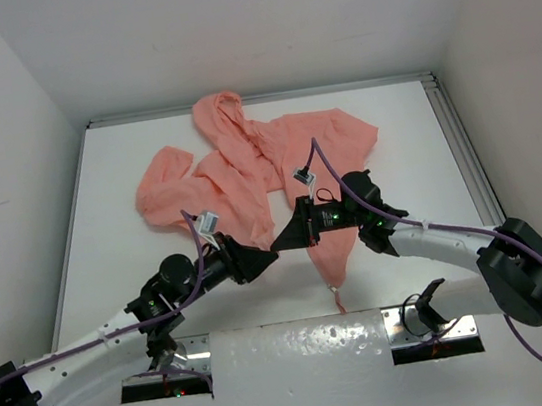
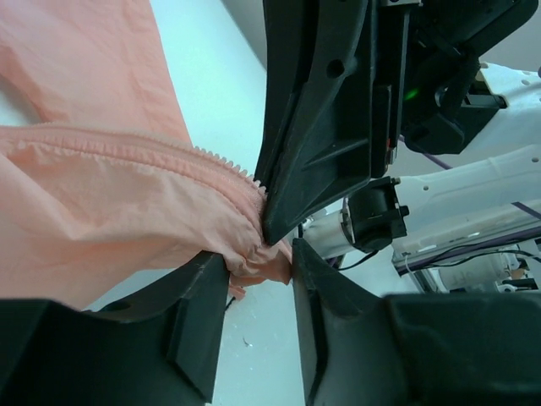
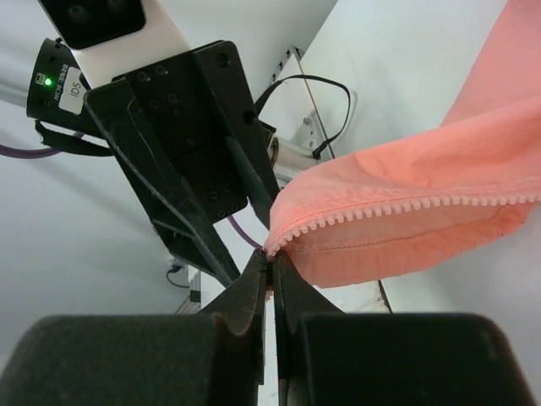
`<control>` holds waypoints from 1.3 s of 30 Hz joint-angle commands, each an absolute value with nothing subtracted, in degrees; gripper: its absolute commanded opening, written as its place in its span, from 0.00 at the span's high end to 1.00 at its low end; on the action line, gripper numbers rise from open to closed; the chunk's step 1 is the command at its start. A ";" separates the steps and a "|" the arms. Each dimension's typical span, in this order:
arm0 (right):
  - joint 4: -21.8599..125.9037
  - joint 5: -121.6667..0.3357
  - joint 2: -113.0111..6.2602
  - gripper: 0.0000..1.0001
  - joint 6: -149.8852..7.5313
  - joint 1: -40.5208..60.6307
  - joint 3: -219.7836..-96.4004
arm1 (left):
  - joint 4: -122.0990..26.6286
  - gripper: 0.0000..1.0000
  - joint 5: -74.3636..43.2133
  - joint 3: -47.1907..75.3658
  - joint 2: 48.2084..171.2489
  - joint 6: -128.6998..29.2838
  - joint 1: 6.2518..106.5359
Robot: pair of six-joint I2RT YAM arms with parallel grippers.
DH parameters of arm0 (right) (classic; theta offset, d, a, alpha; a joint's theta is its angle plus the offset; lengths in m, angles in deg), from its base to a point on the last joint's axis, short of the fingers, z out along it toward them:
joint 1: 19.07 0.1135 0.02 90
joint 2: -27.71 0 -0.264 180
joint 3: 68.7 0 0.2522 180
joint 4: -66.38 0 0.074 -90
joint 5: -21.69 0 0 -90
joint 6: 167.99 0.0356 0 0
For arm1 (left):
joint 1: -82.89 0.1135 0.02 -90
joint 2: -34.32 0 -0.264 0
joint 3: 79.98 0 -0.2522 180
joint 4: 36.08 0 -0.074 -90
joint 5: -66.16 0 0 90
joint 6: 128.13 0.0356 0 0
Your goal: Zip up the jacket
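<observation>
Reaching inward well above the white worktop, elbows out, tips meeting just past the bases and crowding each other's wrist view. Left tool half-closed on the bunched hem of the jacket — right tool pressed tight, pinching the zipper edge right beside. Spread out beyond, hood farthest.

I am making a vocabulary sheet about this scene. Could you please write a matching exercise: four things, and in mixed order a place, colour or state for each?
Things:
1 hood
2 right gripper
3 left gripper
4 cable at the right wrist

Descriptions:
A purple
B shut on the zipper edge of the jacket
C towards the far side of the table
D jaws apart, the hem between them

Pairs: 1-C; 2-B; 3-D; 4-A
</observation>
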State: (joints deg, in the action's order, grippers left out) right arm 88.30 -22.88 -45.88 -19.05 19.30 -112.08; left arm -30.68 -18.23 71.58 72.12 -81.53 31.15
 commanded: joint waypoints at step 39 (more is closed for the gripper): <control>54.83 -53.00 -24.96 1.00 -38.96 19.25 -109.18 | -9.50 1.00 -37.99 75.45 70.71 -68.02 31.48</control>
